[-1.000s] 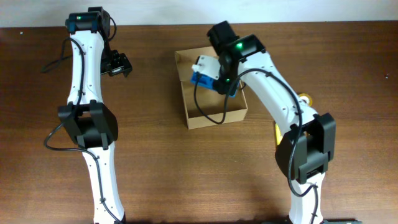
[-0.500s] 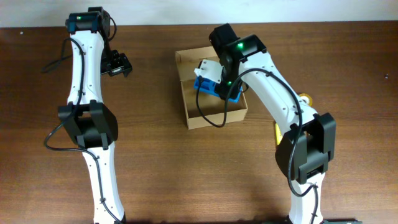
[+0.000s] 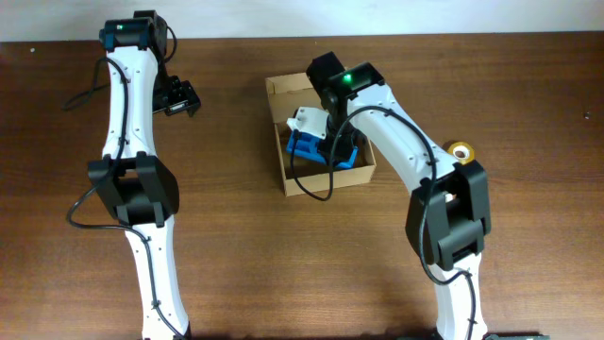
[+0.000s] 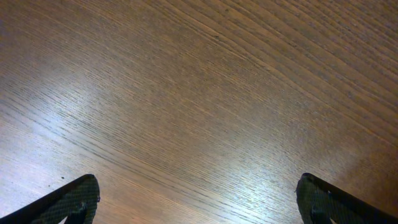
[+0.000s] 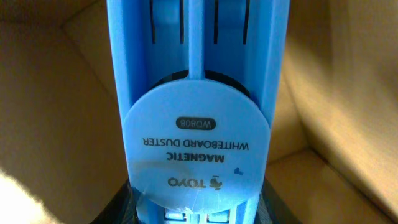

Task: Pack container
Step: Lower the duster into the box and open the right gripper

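The container (image 3: 327, 181) is a tan cardboard box, open on top, at the table's middle back. My right gripper (image 3: 323, 142) reaches down into it, shut on a blue plastic whiteboard duster (image 3: 304, 147). In the right wrist view the duster (image 5: 196, 124) fills the middle, its round label reading "magnetic whiteboard duster". The dark fingers of the right gripper (image 5: 196, 210) flank its lower end, with the box's inner walls (image 5: 50, 124) around it. My left gripper (image 3: 179, 97) is open and empty over bare wood (image 4: 196, 186), far left of the box.
A yellow tape roll (image 3: 461, 150) lies on the table right of the box, beside the right arm. The brown wooden table's back edge (image 3: 245, 38) runs along the top.
My right gripper has moved left and lower into the box with the blue duster. The right arm's elbow shifted, uncovering the tape roll. The left arm has not moved.
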{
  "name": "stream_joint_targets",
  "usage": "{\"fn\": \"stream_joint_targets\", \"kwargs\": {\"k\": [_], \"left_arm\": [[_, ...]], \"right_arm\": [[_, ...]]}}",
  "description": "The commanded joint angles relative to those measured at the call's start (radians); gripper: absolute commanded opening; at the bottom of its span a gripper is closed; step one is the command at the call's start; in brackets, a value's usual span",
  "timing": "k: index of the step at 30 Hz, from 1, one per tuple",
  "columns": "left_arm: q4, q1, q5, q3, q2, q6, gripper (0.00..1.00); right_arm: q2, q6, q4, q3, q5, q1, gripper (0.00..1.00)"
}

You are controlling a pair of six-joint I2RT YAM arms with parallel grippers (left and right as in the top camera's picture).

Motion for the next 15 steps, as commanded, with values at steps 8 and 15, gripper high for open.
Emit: {"fn": "stream_joint_targets", "kwargs": {"k": [8,15], "left_arm": [[0.000,0.002,-0.008,0.002,-0.022,0.013,1.00],[0.000,0.002,-0.008,0.002,-0.022,0.013,1.00]], "right_arm": [[0.078,0.038,0.014,-0.014,-0.063,0.014,0.04],[0.083,0.065,0.044,-0.014,-0.059,0.034,0.04]]}}
